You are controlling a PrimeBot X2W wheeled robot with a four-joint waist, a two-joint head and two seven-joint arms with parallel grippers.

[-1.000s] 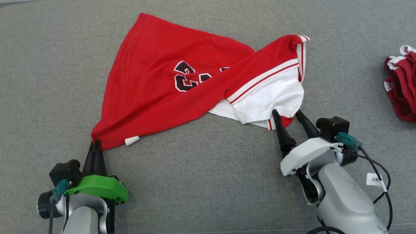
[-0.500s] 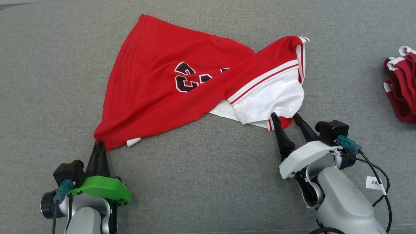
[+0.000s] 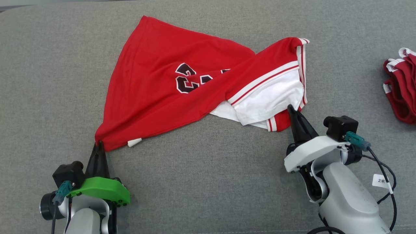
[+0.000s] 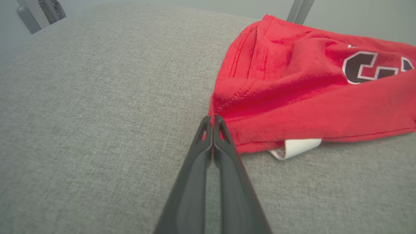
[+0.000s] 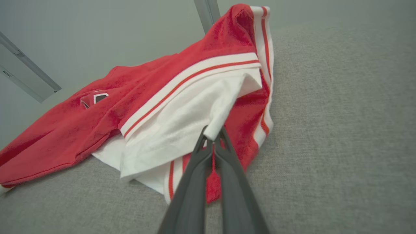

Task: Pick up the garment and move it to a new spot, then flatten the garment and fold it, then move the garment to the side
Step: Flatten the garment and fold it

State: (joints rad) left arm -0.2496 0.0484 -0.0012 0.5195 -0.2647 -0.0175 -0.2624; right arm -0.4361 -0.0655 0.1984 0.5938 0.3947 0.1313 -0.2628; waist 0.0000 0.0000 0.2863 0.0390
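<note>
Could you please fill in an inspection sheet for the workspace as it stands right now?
Surface: grey woven fabric surface, flat.
Job's things: red jersey with white trim and dark numerals, twisted, not flattened.
Clutter: bunched red-and-white garment at the right edge.
Grippers: left gripper shut on the jersey's near corner; right gripper shut on its white fabric.
Cables: black cable with a white tag beside the right wrist, off the jersey.
Surroundings: pale metal bars beyond the surface.

Right pincer [image 3: 290, 110] — now tight on garment [image 3: 156, 65]
</note>
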